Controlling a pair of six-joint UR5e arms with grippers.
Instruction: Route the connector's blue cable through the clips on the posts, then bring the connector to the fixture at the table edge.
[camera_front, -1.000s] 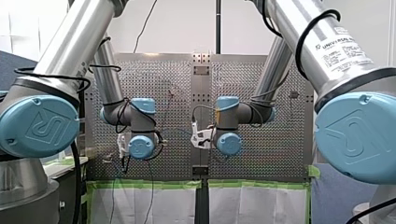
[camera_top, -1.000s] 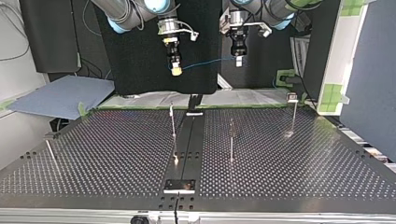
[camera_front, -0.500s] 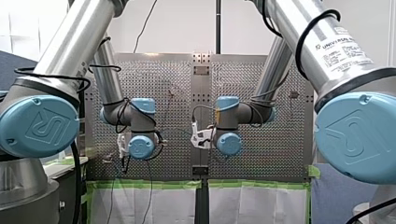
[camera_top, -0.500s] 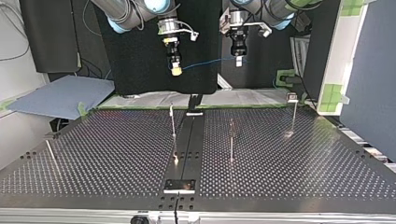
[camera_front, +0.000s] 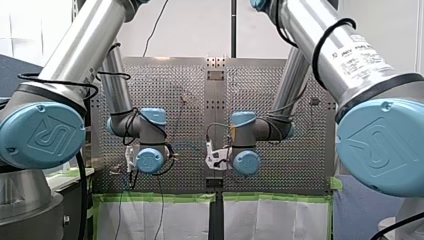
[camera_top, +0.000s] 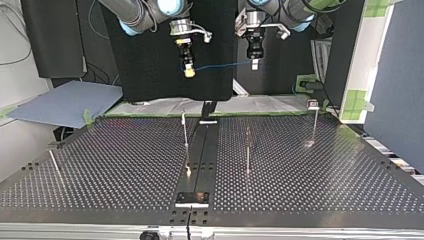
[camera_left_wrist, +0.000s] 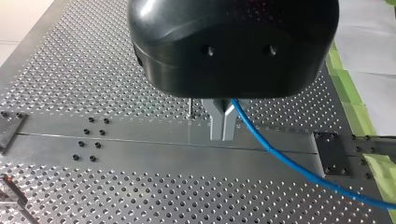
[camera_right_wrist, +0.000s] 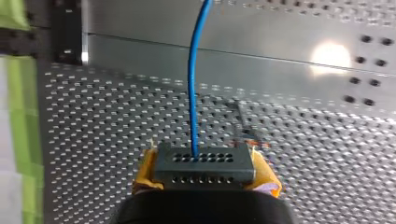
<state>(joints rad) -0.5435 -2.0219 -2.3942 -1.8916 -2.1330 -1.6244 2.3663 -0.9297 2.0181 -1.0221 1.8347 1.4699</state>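
Observation:
In the right wrist view my right gripper (camera_right_wrist: 205, 171) is shut on the connector (camera_right_wrist: 205, 163), a dark block with rows of holes held between yellow pads. The blue cable (camera_right_wrist: 193, 93) runs straight out ahead of it. In the left wrist view my left gripper (camera_left_wrist: 223, 127) has its metal fingers shut on the blue cable (camera_left_wrist: 285, 163), which trails off to one side. In the top view both grippers hang high above the table's far edge, my right gripper (camera_top: 188, 73) at the left and my left gripper (camera_top: 255, 63) at the right. The cable (camera_top: 220, 65) is stretched between them.
Thin posts stand on the perforated table: one near the middle (camera_top: 185, 129), one right of it (camera_top: 247, 149), one at the far right (camera_top: 315, 122), and a leaning one at the left (camera_top: 54, 164). A small fixture plate (camera_top: 192, 198) sits at the near edge.
Both wrists have sunk a little in the front view, the right more than the left. In the top view the grippers shifted slightly. Both grips are unchanged.

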